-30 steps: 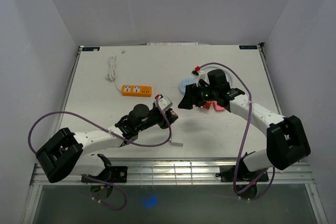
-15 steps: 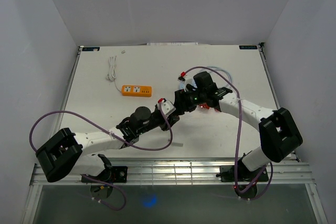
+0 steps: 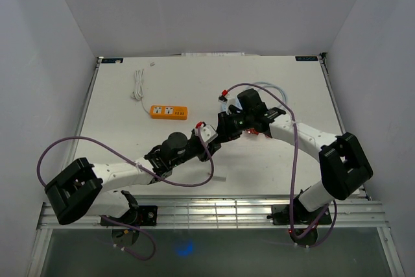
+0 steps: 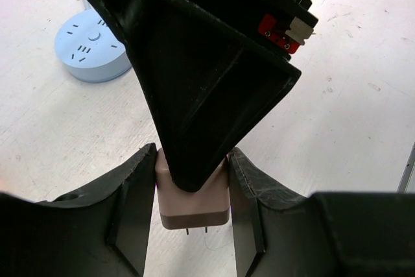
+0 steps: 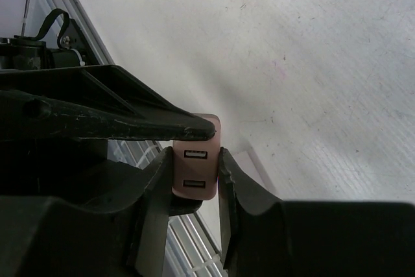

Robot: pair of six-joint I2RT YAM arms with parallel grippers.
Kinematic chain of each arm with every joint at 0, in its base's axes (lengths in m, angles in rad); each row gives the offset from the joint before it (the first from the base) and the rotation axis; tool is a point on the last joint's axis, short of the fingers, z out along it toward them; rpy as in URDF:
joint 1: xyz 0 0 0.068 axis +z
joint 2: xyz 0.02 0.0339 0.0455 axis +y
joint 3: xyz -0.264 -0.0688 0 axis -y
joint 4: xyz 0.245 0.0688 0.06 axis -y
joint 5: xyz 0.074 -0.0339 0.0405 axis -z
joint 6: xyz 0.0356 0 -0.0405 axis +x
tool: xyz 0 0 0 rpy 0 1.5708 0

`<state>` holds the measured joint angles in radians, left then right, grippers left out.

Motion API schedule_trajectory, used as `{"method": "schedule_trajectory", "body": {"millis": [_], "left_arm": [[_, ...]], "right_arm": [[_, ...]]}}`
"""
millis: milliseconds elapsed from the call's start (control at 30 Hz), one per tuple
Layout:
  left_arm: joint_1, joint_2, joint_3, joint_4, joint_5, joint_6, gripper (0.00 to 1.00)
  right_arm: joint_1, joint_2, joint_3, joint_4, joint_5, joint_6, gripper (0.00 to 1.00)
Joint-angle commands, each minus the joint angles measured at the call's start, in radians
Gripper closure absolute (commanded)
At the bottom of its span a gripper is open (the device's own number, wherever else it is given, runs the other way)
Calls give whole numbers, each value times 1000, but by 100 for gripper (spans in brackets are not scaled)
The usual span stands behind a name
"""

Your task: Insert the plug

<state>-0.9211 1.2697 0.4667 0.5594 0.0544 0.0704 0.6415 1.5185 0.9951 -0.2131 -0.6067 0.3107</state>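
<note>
Left wrist view: left gripper (image 4: 191,183) and right gripper (image 5: 194,163) both clamp the charger plug (image 4: 192,212), apparently mid-handover; not yet inserted in the orange power strip (image 3: 168,113).

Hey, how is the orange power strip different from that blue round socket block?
The orange power strip is a long rectangle, while the blue socket block is a round puck. In the top view the orange power strip lies fully in the open, while the blue socket block is mostly hidden behind the right arm. Both lie flat on the white table, socket faces up, and neither shows anything plugged in.
</note>
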Motion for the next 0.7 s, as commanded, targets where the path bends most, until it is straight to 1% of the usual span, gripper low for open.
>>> {"method": "schedule_trajectory", "body": {"millis": [0,33,133,300,333,367,400,500,567,667], "left_arm": [[-4,-3,42,-35,-30,-12,71],[-2,0,53,-45,-39,-23,63],[-2,-7,64,-79,-41,-43,53],[-2,-38,47,-72,-90,-60,47],[-2,-41,47,-72,-100,-60,40],[-2,-43,46,-72,-106,-60,11],[-2,-46,44,-75,-110,-60,2],[-2,-91,24,-73,-140,-102,2],[-2,-140,-2,-52,-207,-133,2],[25,-199,-37,-35,-243,-199,2]], "right_arm": [[3,9,51,-14,8,-36,92],[0,12,56,-14,13,-38,92],[-8,22,79,-14,16,-39,92],[-11,61,122,-26,12,-51,92],[-11,71,126,-28,12,-55,92],[-11,74,137,-31,16,-56,92],[-11,78,145,-35,27,-59,92],[-20,94,163,-49,77,-73,92],[-34,108,174,-60,108,-85,92],[-60,112,180,-63,142,-94,92]]}}
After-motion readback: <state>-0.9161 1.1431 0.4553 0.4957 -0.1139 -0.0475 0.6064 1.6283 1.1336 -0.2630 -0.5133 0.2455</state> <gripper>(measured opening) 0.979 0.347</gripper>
